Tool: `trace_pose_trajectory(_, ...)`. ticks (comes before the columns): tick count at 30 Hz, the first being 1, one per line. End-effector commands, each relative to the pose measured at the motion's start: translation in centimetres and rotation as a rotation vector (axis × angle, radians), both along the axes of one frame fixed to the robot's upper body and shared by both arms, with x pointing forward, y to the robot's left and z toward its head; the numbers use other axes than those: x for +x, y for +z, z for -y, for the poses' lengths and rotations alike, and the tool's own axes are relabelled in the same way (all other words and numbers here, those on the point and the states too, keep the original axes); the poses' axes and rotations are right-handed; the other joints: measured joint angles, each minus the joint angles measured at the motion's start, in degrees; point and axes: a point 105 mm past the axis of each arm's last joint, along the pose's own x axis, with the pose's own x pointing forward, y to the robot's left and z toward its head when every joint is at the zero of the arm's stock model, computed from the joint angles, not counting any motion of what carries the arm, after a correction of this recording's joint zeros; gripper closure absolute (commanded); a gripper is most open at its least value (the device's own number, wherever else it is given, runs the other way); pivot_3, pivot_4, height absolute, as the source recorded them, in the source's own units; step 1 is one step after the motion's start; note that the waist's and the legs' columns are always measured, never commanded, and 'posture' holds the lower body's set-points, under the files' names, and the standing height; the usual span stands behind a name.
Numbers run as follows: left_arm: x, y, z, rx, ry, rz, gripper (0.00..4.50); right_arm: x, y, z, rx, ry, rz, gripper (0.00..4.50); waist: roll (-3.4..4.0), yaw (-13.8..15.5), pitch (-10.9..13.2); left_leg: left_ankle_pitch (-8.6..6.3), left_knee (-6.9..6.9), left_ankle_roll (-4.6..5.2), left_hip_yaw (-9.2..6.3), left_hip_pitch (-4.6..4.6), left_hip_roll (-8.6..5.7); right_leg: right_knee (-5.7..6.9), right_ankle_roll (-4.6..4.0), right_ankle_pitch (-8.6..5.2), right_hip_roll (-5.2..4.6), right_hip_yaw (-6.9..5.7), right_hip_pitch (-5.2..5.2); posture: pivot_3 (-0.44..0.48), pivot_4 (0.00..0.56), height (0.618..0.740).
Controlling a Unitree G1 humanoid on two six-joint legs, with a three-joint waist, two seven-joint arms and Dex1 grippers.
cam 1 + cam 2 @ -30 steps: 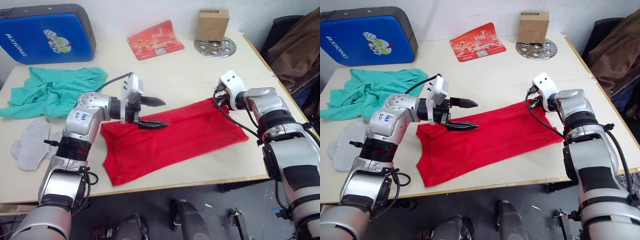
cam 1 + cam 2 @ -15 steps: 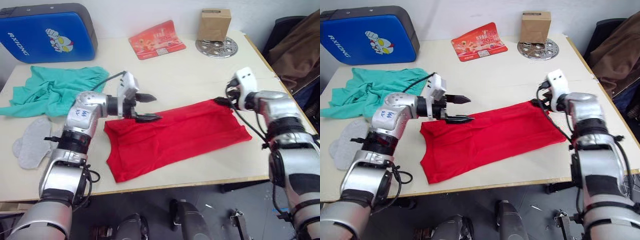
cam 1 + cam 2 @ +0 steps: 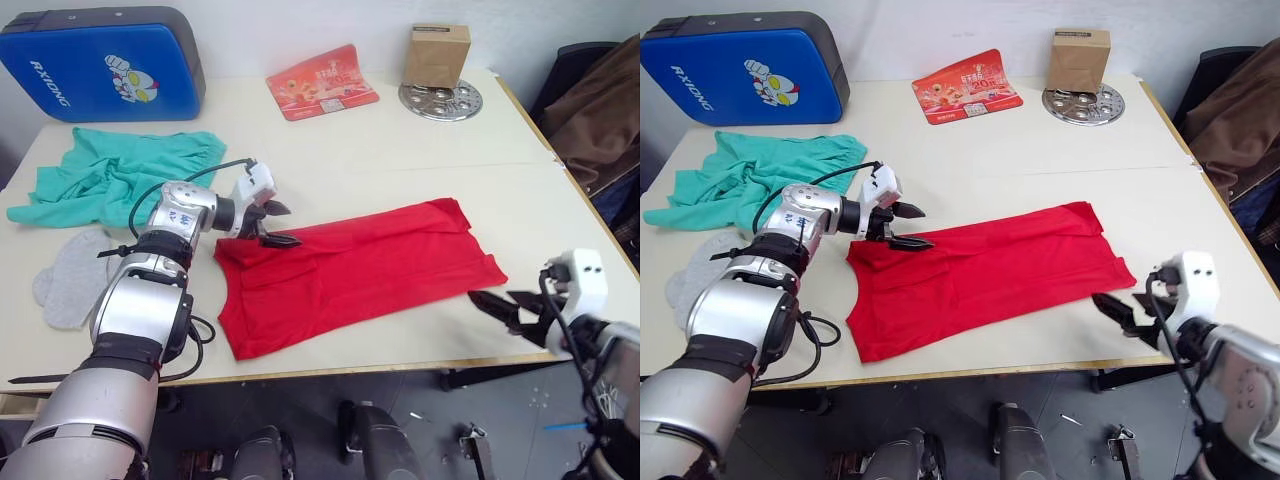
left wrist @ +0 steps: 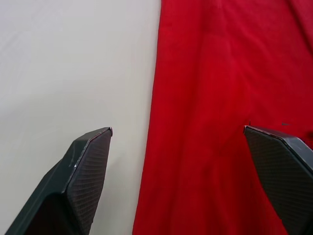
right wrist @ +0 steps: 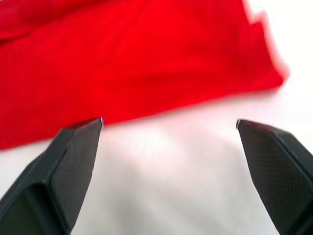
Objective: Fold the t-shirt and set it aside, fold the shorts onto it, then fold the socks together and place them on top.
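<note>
While the t-shirt (image 3: 355, 272) is lying lengthwise between them, the left gripper (image 3: 277, 225) (jaws spread, empty) is sitting at its far-left corner, and the right gripper (image 3: 497, 305), also spread wide, is hovering just off its near-right corner

We hold our left gripper (image 3: 281, 224) out level, arm bent inward, fingers parted (a wide gap); our right gripper (image 3: 497, 304) sits low, likewise spread, pointing inward.

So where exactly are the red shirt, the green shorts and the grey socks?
t-shirt (image 3: 365, 265): left eye view, middle of the flattened red cloth.
shorts (image 3: 115, 170): left eye view, centre of the crumpled teal fabric.
socks (image 3: 72, 280): left eye view, middle of the nearer grey sock.
</note>
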Motion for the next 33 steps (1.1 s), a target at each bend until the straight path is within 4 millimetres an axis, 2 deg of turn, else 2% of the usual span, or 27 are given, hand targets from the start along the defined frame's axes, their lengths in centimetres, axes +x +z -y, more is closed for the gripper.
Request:
trace_pose_trajectory(1, 0.8, 1.0, 0.0, 0.006, 0.048, 0.051, 0.00, 0.4, 0.5, -0.2, 0.052, -0.080, 0.054, 0.03, 0.00, 0.0, 0.0, 0.00, 0.00, 0.00, 0.00, 0.00, -0.01, 0.00, 0.00, 0.00, 0.03, -0.01, 0.00, 0.000, 0.150, 0.740)
trace_pose_trajectory(9, 0.9, -0.2, -0.9, 0.055, 0.091, 0.032, 0.00, 2.5, -0.6, -1.1, 0.167, -0.152, 0.024, 0.03, 0.00, 0.0, 0.0, 0.00, -0.01, 0.00, 0.00, -0.03, -0.04, 0.05, -0.02, 0.00, 0.08, -0.04, 0.00, 0.000, 0.150, 0.740)
trace_pose_trajectory(13, 0.7, -1.6, -1.4, 0.113, 0.102, 0.015, 0.89, 3.3, -1.0, -1.4, 0.196, -0.164, 0.013, 0.00, -0.03, 0.0, 0.0, 0.00, -0.03, 0.00, -0.01, -0.02, -0.04, 0.09, -0.01, 0.00, 0.10, -0.04, 0.02, 0.000, 0.150, 0.740)
trace_pose_trajectory(16, 0.6, -2.0, -1.4, 0.121, 0.100, 0.005, 1.78, 3.5, -1.5, -1.7, 0.188, -0.155, -0.001, 0.58, -0.16, -0.2, -0.1, 0.00, -0.03, 0.00, 0.00, 0.02, -0.03, 0.08, -0.02, 0.00, 0.11, -0.04, 0.07, 0.000, 0.150, 0.740)
trace_pose_trajectory(24, -0.7, -3.0, -1.3, 0.107, 0.013, -0.079, 4.46, 4.3, -2.0, -1.2, 0.197, -0.175, -0.002, 3.48, -0.19, -0.3, -0.2, 0.00, -0.08, -0.01, 0.11, 0.33, -0.02, 0.04, -0.06, -0.03, 0.12, 0.07, 0.23, 0.000, 0.150, 0.740)
trace_pose_trajectory(27, -1.1, -3.1, -1.6, 0.092, -0.004, -0.105, 4.50, 4.8, -1.7, -1.0, 0.203, -0.178, 0.006, 4.45, -0.19, -0.4, -0.2, -0.01, -0.24, -0.02, 0.32, 0.58, 0.00, 0.06, -0.08, -0.04, 0.12, 0.31, 0.30, 0.000, 0.150, 0.740)
trace_pose_trajectory(33, -1.8, -3.1, -2.7, -0.009, 0.009, -0.143, 4.50, 6.7, -1.0, -1.3, 0.185, -0.138, 0.020, 4.45, -0.19, -1.0, -0.2, -0.02, -0.31, -0.04, 0.56, 0.71, 0.08, 0.09, -0.09, -0.05, 0.12, 0.50, 0.26, 0.000, 0.150, 0.740)
